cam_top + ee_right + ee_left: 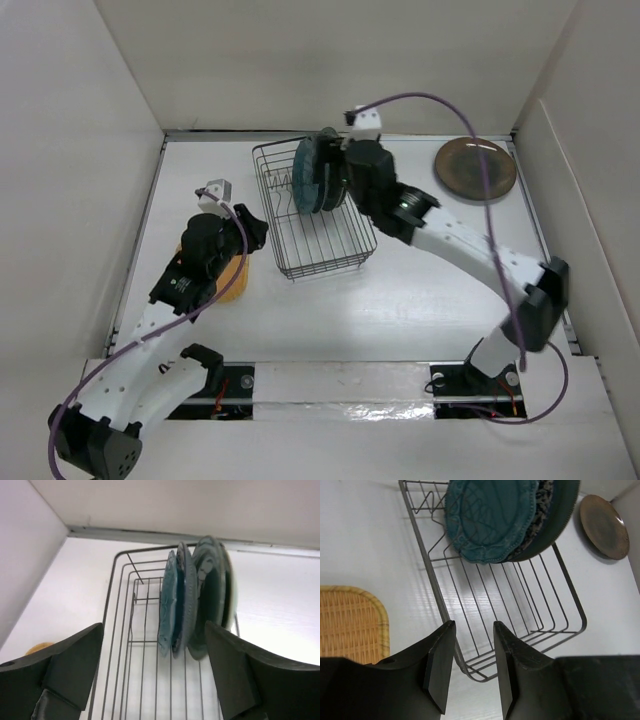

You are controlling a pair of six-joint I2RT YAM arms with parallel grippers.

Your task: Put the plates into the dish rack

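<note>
The black wire dish rack (322,240) stands mid-table. Several plates stand on edge at its far end: dark teal scalloped plate (169,605), blue-and-white patterned plate (183,597), grey-blue plate (210,592) and a pale mint green plate rim (231,587). My right gripper (154,630) is wide open and empty just in front of them; in the top view it (341,172) sits right beside the stack (316,172). My left gripper (473,625) is open and empty over the rack's near left corner (470,667). The woven wicker tray lies under my left arm. The glossy brown plate (475,168) lies flat at back right.
White walls close the table on the left, back and right. The rack's near half (510,605) holds no plates. The woven wicker tray also shows in the left wrist view (350,625), left of the rack. The brown plate (604,526) lies beyond the rack's right side.
</note>
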